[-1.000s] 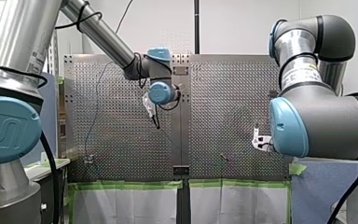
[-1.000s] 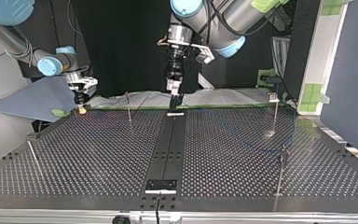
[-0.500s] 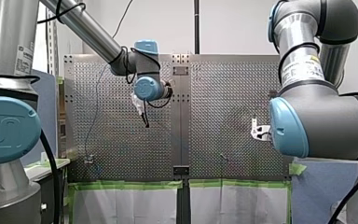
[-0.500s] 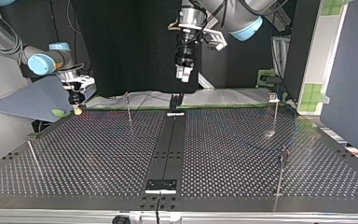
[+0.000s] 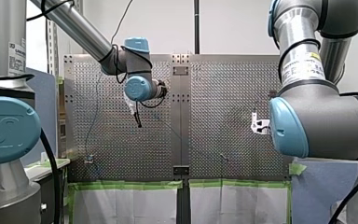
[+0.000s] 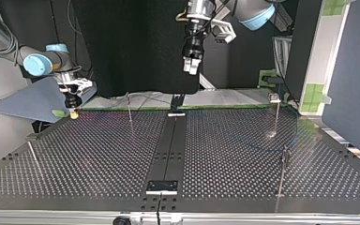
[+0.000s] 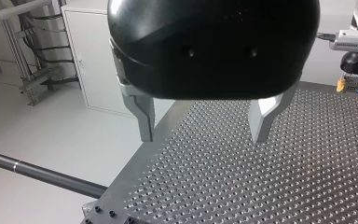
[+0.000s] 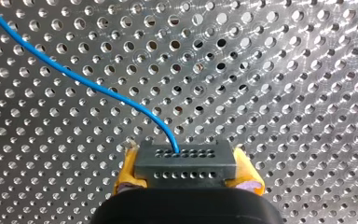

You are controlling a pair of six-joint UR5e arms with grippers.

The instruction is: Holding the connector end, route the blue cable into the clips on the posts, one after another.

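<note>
A: Front view, left first. State of my left gripper [image 5: 139,122]?
B: Spread wide in the left wrist view, metal fingers [image 7: 144,116] with nothing between. Hanging well above the table [image 7: 270,186], holding nothing.
A: Middle?
B: Thin posts [image 6: 129,108] standing upright, well apart. Blue runs to the clips at the front view's left, seated or not, though too small to be sure.
A: Right side?
B: Over at my right gripper [image 8: 186,168]: clamped on the connector [image 8: 185,158], yellow pads [image 8: 127,171] pressing both ends of the block. Low over the table, near its far corner at the top view's left.
A: Whereabouts of the blue cable [image 8: 98,88]?
B: Leaving the connector's front face, curving away over the holes ahead of the gripper. Rest of the run faint in the wide views.
A: Handling?
B: Probably light, thin, limp. Bound to sag and trail, so pulling only, no pushing. Connector rigid, hence the right place to grip: on the hard end faces, never on the wire. Likely weak at the root, so no hard tugs. Gentle tension when seating into each clip.
</note>
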